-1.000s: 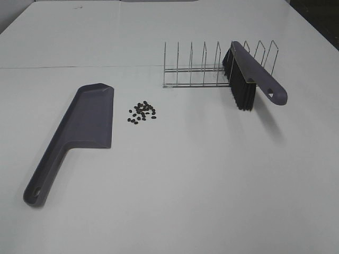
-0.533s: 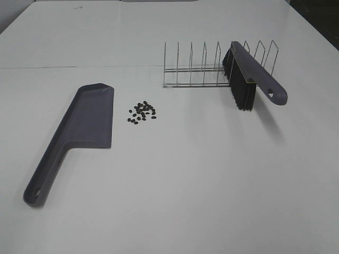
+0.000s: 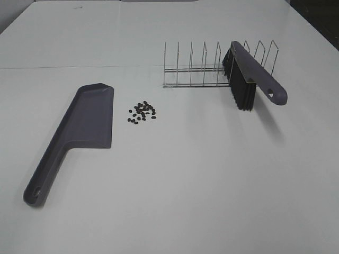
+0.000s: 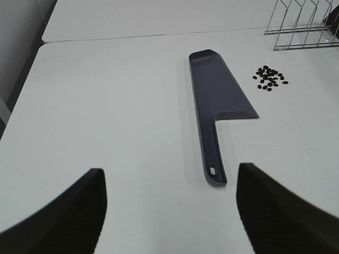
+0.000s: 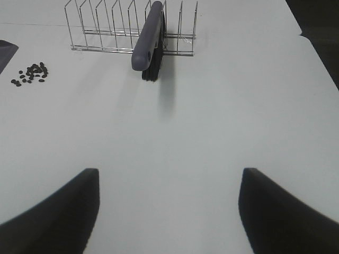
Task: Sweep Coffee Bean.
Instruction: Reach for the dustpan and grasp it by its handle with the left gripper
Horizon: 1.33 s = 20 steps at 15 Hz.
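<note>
Nothing has moved since a second ago: coffee beans lie left of centre in the high view, just right of the dustpan; left gripper and right gripper stand spread, empty.

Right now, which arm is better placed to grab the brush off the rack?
Right. The brush leans in the wire rack on the right of the overhead view, ahead of the open right gripper. The left gripper, also open, faces the dustpan beside the coffee beans instead.
</note>
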{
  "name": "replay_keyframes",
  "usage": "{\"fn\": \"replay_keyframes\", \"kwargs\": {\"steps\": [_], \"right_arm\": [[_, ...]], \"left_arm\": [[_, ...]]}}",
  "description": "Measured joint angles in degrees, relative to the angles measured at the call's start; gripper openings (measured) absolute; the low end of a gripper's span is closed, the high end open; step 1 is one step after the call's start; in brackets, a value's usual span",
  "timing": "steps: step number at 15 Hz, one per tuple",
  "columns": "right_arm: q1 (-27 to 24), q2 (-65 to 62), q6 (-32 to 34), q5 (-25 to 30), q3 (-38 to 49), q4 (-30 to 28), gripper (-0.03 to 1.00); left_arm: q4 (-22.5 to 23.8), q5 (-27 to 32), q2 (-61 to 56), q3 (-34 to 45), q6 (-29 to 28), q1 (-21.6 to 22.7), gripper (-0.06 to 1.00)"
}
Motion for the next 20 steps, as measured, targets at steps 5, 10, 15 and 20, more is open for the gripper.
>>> {"fn": "replay_keyframes", "kwargs": {"steps": [5,10,15,20], "right_arm": [[0.00,0.00,0.00,0.00,0.00,0.00,0.65],[0.00,0.00,0.00,0.00,0.00,0.00,0.65],[0.00,0.00,0.00,0.00,0.00,0.00,0.65],[0.00,0.00,0.00,0.00,0.00,1.72,0.65]], "left_arm": [[0.00,0.00,0.00,0.00,0.00,0.00,0.66],[0.00,0.00,0.00,0.00,0.00,0.00,0.66],[-0.17,-1.26,0.06,-0.34,0.00,0.00,0.66],[-1.03,-13.75,23.03,-3.21,0.00,0.00,0.66]]}}
